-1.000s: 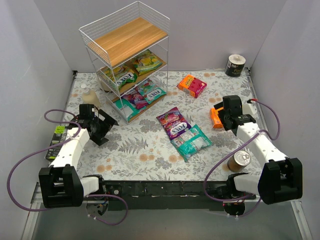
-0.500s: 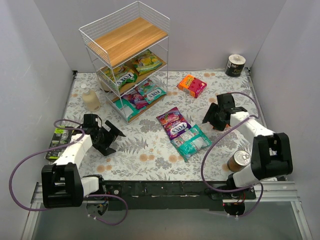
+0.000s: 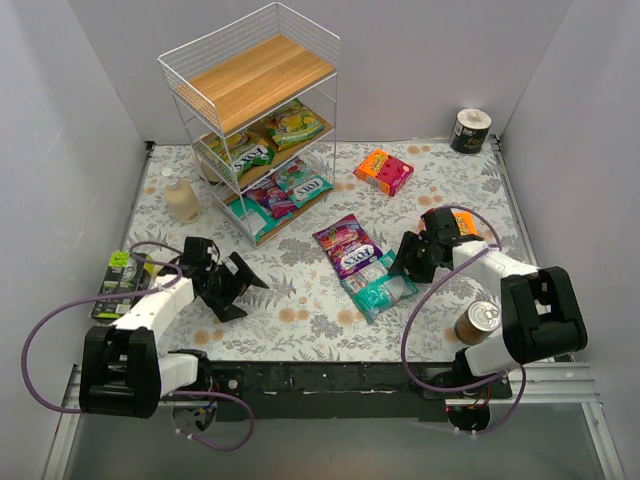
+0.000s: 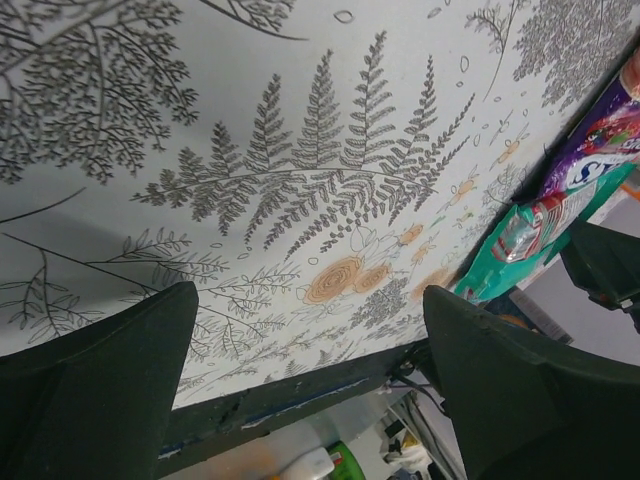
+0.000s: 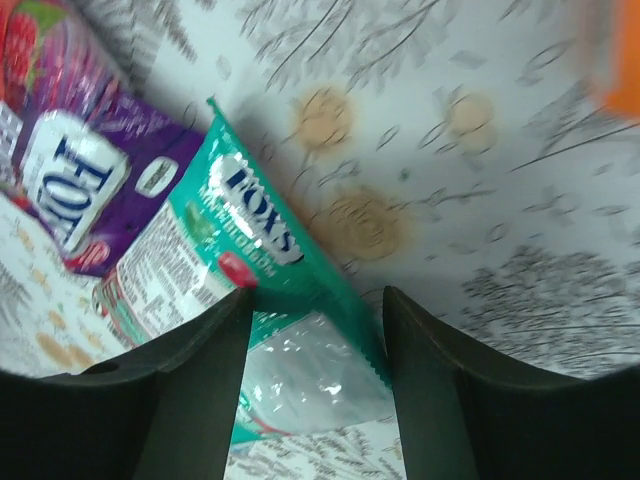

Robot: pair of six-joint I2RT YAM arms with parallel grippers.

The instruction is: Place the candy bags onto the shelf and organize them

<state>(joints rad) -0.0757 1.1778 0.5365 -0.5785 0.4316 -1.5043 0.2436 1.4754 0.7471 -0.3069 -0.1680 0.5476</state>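
**Top view with both wrist views: pick-up of a loose pouch.** The shelf is set at 11 o'clock on the table. Its slanted tiers are turned toward the arms, presumably so that pouches can be slid in from the front. Five candy bags are seen on it, two on the middle tier and three on the bottom tier. None is held by the top tier. Two more lie loose near the table's centre: a purple bag and, touching it at its 5 o'clock corner, a teal bag.

The right gripper is positioned low at the teal bag's 2 o'clock edge. Its jaws are parted, not clenched. The bag's clear end is straddled by the two fingers, and nothing is yet pinched. The edge is judged to be the chosen target because a flat, glossy pouch offers little purchase elsewhere.

The left gripper is stationed low over bare patterned cloth at 8 o'clock, with jaws released wide and nothing between them. It is placed well apart from both loose bags, presumably so that the right arm's approach is not crossed.

The orange-pink box at 1 o'clock and the can at 4 o'clock are not part of the task.
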